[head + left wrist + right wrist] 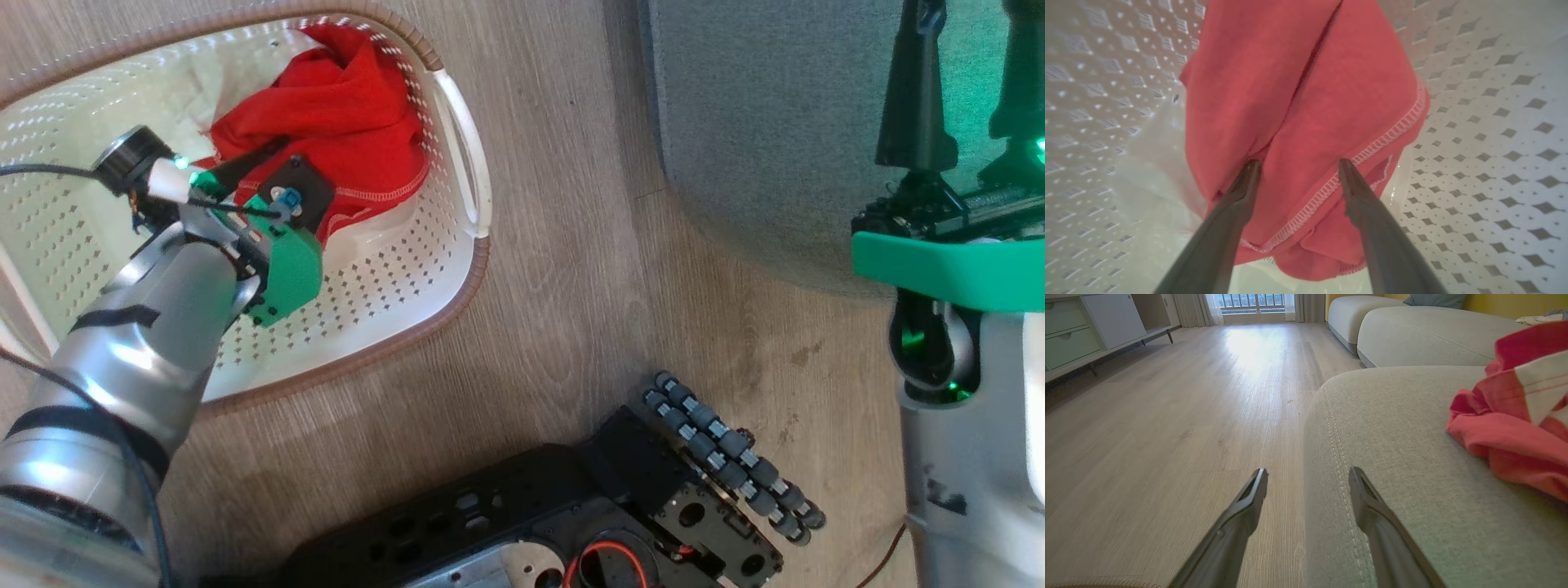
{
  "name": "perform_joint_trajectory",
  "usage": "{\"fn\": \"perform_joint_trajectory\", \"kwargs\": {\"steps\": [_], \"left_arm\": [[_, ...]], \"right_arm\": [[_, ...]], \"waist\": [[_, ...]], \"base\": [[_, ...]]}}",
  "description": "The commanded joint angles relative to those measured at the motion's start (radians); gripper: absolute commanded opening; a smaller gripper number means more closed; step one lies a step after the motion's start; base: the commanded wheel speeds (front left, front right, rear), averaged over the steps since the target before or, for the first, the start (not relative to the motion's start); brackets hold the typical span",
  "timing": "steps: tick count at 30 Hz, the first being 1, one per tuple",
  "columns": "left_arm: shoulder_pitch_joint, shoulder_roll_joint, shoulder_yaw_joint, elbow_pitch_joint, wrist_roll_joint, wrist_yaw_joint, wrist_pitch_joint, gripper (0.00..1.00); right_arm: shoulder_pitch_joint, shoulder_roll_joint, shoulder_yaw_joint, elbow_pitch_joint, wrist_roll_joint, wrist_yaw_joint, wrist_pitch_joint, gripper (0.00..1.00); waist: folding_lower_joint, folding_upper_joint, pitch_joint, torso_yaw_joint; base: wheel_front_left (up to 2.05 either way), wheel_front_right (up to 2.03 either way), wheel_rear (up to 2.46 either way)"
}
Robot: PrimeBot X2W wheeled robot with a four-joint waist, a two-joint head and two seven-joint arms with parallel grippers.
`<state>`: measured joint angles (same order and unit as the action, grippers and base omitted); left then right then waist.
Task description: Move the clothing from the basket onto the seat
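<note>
Red clothing lay at the far end of the basket, the left gripper spread wide over it; the right gripper gaped empty at the edge of the seat.

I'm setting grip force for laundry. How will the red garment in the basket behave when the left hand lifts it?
The red garment is bunched in soft folds, so it will probably hang limp. It looks thin, likely light for its bulk. Its layers overlap at the open left hand, so a pinch may miss some.

Wood floor reaches a white drawer cabinet and, seemingly, curtains.
</note>
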<state>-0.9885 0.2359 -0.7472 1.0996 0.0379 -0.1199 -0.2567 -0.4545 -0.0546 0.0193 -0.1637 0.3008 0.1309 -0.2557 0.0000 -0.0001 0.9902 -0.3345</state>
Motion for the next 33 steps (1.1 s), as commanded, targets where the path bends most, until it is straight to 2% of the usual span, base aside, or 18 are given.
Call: {"fn": "perform_joint_trajectory", "kwargs": {"steps": [1,10,19,20,21,33], "left_arm": [[0.012,0.003,0.009,-0.001,0.004,0.005,-0.005,1.00],[-0.070,-0.067,-0.028,0.131,0.013,0.007,-0.005,1.00],[-0.105,-0.100,-0.047,0.181,0.005,0.007,0.039,1.00],[-0.106,-0.102,-0.048,0.182,0.002,0.007,0.042,0.83],[-0.107,-0.103,-0.048,0.184,-0.001,0.006,0.046,0.00],[-0.101,-0.086,-0.055,0.190,-0.034,-0.001,0.046,0.00]], "right_arm": [[0.059,0.004,0.011,-0.037,0.007,0.000,-0.006,1.00],[0.079,0.004,0.024,-0.057,0.002,0.000,-0.006,1.00],[0.090,0.004,0.040,-0.070,-0.004,0.000,-0.006,1.00],[0.092,0.004,0.040,-0.071,-0.004,0.000,-0.006,1.00],[0.093,0.004,0.039,-0.072,-0.004,0.000,-0.006,1.00],[0.068,0.004,0.039,-0.054,-0.003,0.000,-0.006,1.00]], "waist": [[0.0000,0.0001,0.002,-0.001],[0.0000,0.0001,0.027,-0.002],[0.0000,0.0001,0.034,-0.007],[0.0000,0.0001,0.035,-0.007],[0.0000,0.0001,0.036,-0.008],[0.0000,0.0001,0.023,-0.005]], "base": [[0.00,0.00,0.00],[0.00,0.00,0.00],[0.00,0.00,0.00],[0.00,0.00,0.00],[0.00,0.00,0.00],[0.00,0.00,0.00]]}}
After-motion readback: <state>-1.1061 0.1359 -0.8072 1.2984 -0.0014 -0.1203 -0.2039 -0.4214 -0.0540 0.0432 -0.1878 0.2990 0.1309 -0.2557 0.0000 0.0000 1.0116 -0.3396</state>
